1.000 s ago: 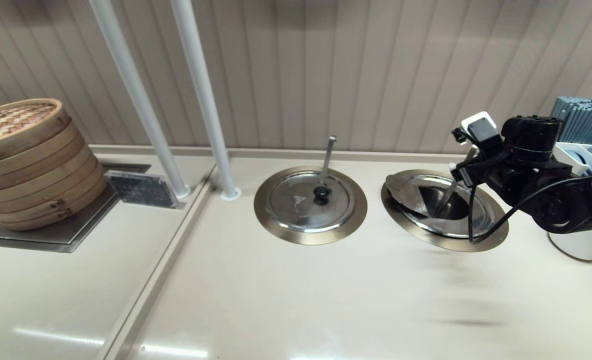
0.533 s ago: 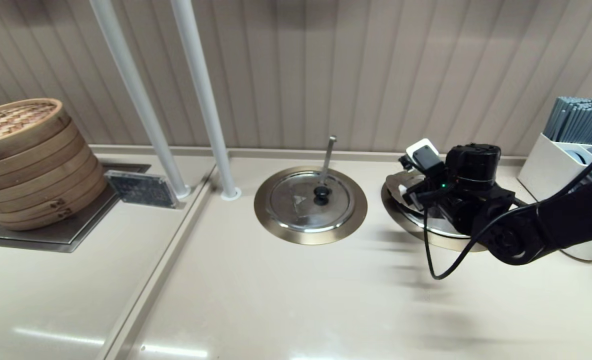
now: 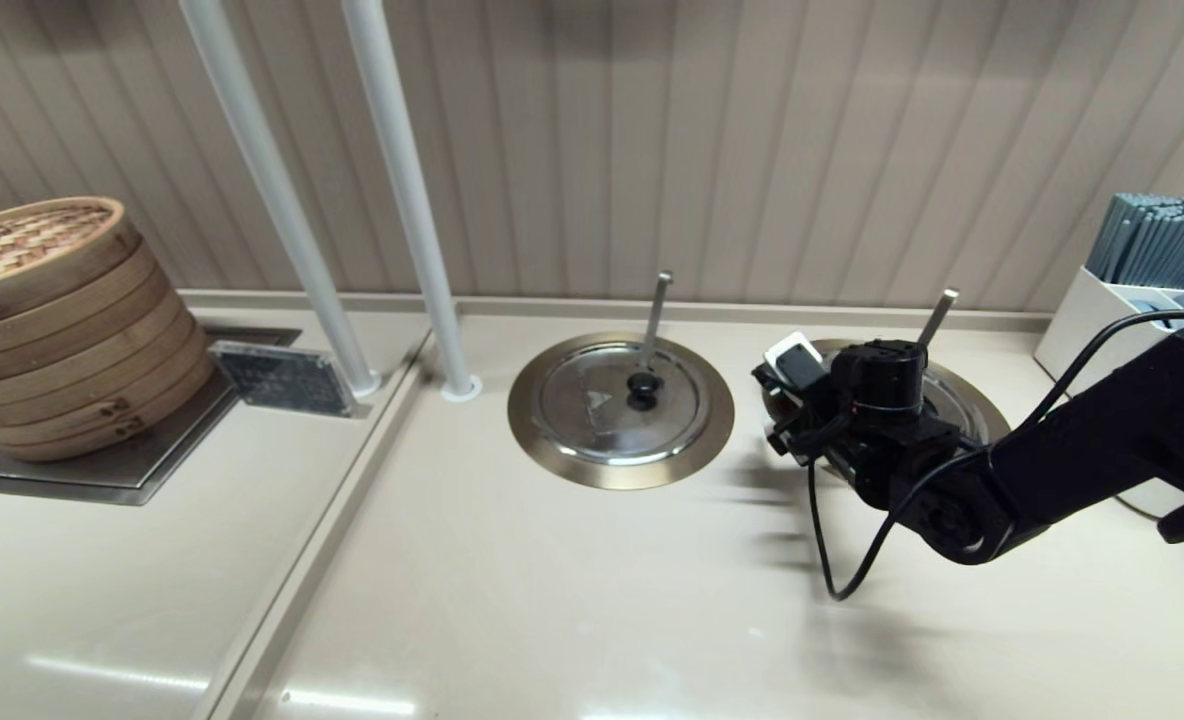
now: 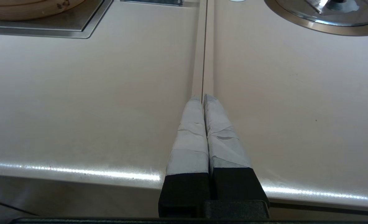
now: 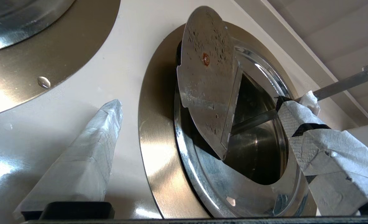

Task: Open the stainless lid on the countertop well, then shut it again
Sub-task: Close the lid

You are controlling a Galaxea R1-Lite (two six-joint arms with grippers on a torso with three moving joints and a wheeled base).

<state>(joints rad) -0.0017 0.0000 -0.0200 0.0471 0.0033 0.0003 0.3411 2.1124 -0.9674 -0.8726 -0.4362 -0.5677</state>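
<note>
Right gripper (image 5: 199, 130) stands wide, holding nothing, low over the near-left rim of the well (image 5: 154, 149). Lid (image 5: 207, 77) is up: a hinged flap, tilted on edge over the well's left side, directly ahead between the fingers (image 5: 78, 165). Ladle handle (image 3: 936, 318) slants up and back beside the other finger. Judgement: closing requires pushing the flap toward the handle side. Left gripper (image 4: 204, 99), fingers pressed together, is parked over bare desk (image 4: 78, 93), well apart.
</note>
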